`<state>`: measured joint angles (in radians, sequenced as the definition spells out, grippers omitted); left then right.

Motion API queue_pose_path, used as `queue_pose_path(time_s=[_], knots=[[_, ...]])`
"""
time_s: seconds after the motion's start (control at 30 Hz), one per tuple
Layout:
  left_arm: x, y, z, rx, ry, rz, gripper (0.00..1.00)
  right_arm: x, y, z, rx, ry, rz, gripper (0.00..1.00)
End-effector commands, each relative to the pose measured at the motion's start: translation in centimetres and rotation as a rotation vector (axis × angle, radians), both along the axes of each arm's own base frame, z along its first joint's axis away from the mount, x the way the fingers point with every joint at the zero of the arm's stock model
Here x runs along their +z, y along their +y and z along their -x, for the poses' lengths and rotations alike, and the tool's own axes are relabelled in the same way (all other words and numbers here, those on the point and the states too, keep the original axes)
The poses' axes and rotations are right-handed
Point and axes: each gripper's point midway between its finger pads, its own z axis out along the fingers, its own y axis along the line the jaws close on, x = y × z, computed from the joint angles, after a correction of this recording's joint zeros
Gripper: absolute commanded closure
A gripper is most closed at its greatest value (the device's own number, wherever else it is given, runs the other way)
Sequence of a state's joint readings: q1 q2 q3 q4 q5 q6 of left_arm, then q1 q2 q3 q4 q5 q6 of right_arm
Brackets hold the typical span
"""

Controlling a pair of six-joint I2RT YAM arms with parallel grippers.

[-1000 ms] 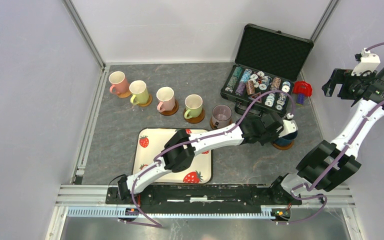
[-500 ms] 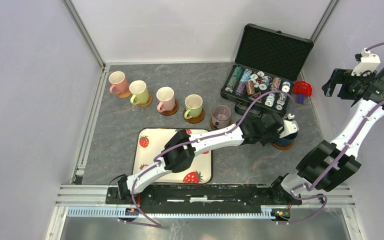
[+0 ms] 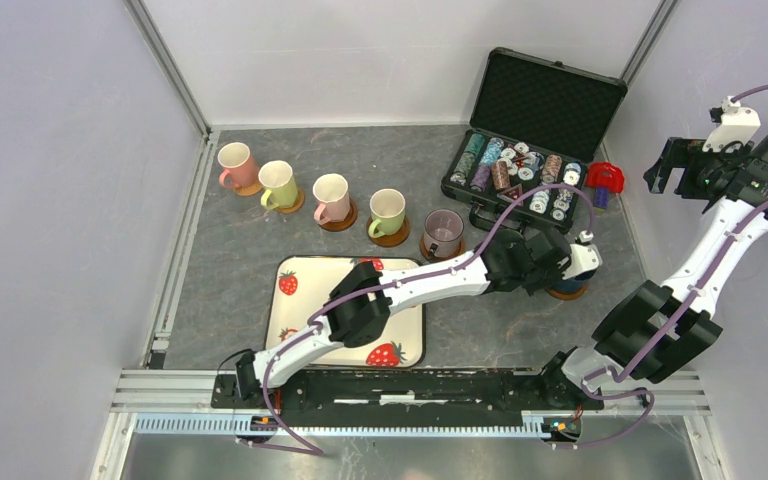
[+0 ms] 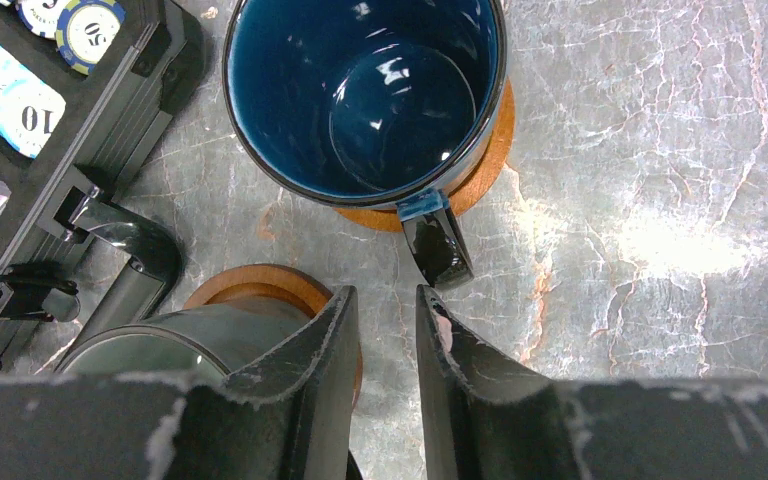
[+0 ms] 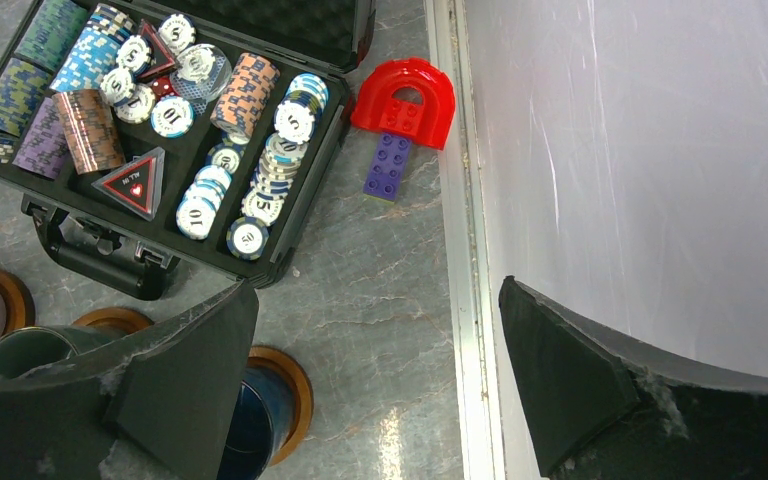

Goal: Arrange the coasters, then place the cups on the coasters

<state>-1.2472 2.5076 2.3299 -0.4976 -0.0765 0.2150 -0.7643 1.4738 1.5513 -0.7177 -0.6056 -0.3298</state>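
**Left wrist view.** I am holding my left gripper low over the tabletop with its jaws parted only narrowly and nothing between them. Just beyond my fingertips the handle of the dark blue cup is pointing back at me, apart from the pads. The cup is standing upright on an orange-brown coaster, which is showing as a crescent around its base. Beside my left finger, the dark grey-green cup is sitting on a dark brown coaster. Both cups are standing toward the right side of the tabletop, just nearer to me than the poker-chip case.

**Right wrist view.** I am holding my right gripper high above the right edge of the tabletop, jaws spread wide and empty. Below it, a red arch block and a purple brick are lying touching each other, between the case and the right edge.

**Top view.** Five cups are standing in a slanting row from the far left corner toward the middle. They are a pink cup, a pale yellow cup, a second pink cup, a cream cup and a mauve cup. Each is resting on one of the row coasters. The strawberry tray is lying by the near edge, partly under my left arm.
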Motion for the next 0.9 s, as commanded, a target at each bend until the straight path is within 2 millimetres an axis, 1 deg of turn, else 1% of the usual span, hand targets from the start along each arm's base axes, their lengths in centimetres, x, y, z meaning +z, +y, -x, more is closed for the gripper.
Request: queue_pose_path(time_s=[0.0,0.57,0.77,0.87], knots=[[2.0,-1.9,1.1,-0.008,0.012,0.090,0.64,2.3,-0.2,0.1,0.002,-0.049,0.045,0.02],[2.1,-2.9,2.7,-0.034,0.027,0.116,0.58,2.4,-0.3,0.3,0.003,-0.044,0.054,0.02],[2.3,-3.5,3.3,-0.049,0.030,0.136,0.57,2.5,-0.4,0.5,0.003,-0.036,0.066,0.02],[2.5,-3.5,3.7,-0.058,0.049,0.141,0.60,2.4,-0.5,0.5,0.002,-0.034,0.067,0.02]])
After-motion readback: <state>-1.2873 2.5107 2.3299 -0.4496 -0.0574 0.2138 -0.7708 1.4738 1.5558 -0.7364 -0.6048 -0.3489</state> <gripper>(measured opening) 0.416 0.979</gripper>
